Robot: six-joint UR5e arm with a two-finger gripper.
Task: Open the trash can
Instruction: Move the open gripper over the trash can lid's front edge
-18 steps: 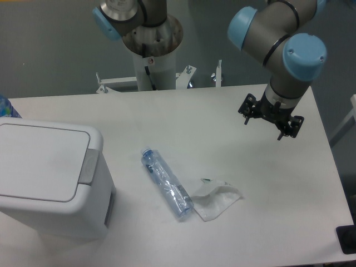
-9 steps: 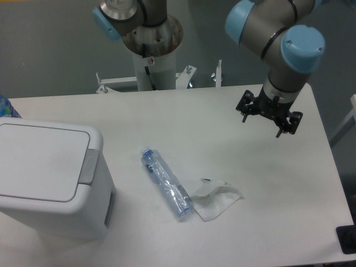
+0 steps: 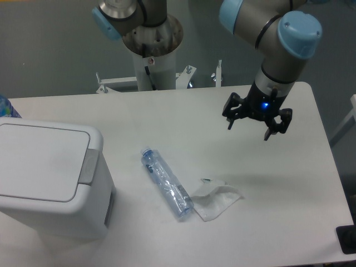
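light: even, cool | shadows: soft | focus: slightly soft, perhaps; no glare

We see the trash can [image 3: 50,178] at nine o'clock as smooth, matt white plastic with a duller grey tab. The bottle [image 3: 167,183] is clear, crinkled, glossy plastic; the wrapper [image 3: 216,199] beside it looks thin and translucent. The counter [image 3: 183,117] is matt white. The hand [image 3: 251,127] looks black and matt.

A clear plastic bottle [image 3: 166,183] is laid on the table [image 3: 289,183], touching a crumpled wrapper [image 3: 216,199].
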